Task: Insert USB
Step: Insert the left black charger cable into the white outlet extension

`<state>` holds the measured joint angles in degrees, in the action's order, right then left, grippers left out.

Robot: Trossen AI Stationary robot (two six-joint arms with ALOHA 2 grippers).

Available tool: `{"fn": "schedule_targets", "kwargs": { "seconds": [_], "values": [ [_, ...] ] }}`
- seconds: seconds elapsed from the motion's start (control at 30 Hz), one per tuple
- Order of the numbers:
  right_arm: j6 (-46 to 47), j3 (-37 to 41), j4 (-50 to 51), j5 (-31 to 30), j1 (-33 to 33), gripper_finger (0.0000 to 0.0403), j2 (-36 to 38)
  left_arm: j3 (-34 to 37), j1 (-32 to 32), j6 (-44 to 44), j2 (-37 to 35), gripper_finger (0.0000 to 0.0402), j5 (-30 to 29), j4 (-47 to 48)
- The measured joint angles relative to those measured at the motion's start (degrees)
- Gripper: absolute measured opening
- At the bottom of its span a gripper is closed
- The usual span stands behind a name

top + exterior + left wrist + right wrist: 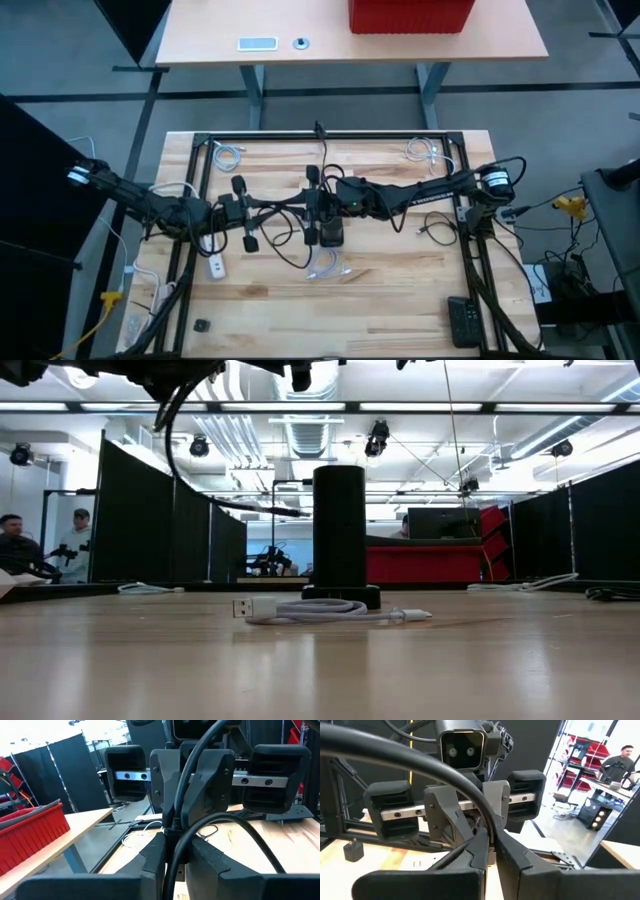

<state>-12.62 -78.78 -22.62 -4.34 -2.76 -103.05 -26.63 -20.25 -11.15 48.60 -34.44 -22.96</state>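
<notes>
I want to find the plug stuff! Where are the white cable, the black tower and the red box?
white cable [310, 610], low view, on its coiled middle.
black tower [339, 525], low view, on its upright side.
red box [410, 15], high view, on its top.

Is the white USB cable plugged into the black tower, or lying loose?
Loose. In the low view the white USB cable lies coiled on the table before the black tower, its plug free.

The coiled USB cable [325, 265] lies on the table [400, 290] just at six o'clock of the upright tower [331, 234]; a power strip [216, 264] sits toward nine o'clock.
</notes>
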Motion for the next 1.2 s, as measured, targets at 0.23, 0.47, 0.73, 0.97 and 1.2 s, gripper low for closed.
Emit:
{"fn": "schedule_targets", "kwargs": {
  "seconds": [0.23, 0.47, 0.73, 0.97, 1.2],
  "values": [
    [-0.4, 0.0, -0.6, 0.6, 0.0, 0.0008, 1.3, 0.0, -0.1, 3.6, -1.9, 0.0152, -0.6, 5.8],
    [-0.7, 0.0, -1.7, 8.3, -0.1, 0.0008, 1.6, 0.0, -0.1, 18.0, -4.7, 0.018, -0.7, 21.9],
    [-0.8, 0.0, -3.1, 15.8, -0.4, 0.0008, 1.9, 0.0, -0.1, 36.0, -6.7, 0.0196, -0.5, 40.8],
    [1.6, 0.0, -3.1, 15.9, -2.4, 0.0008, 1.7, 0.0, -0.1, 44.1, -6.1, 0.0163, 4.9, 47.2],
    [4.8, 0.0, -9.9, 16.1, -5.5, 0.0008, -1.8, -3.7, -1.0, 42.2, -6.3, 0.0127, 14.1, 48.8]
  ]
}}
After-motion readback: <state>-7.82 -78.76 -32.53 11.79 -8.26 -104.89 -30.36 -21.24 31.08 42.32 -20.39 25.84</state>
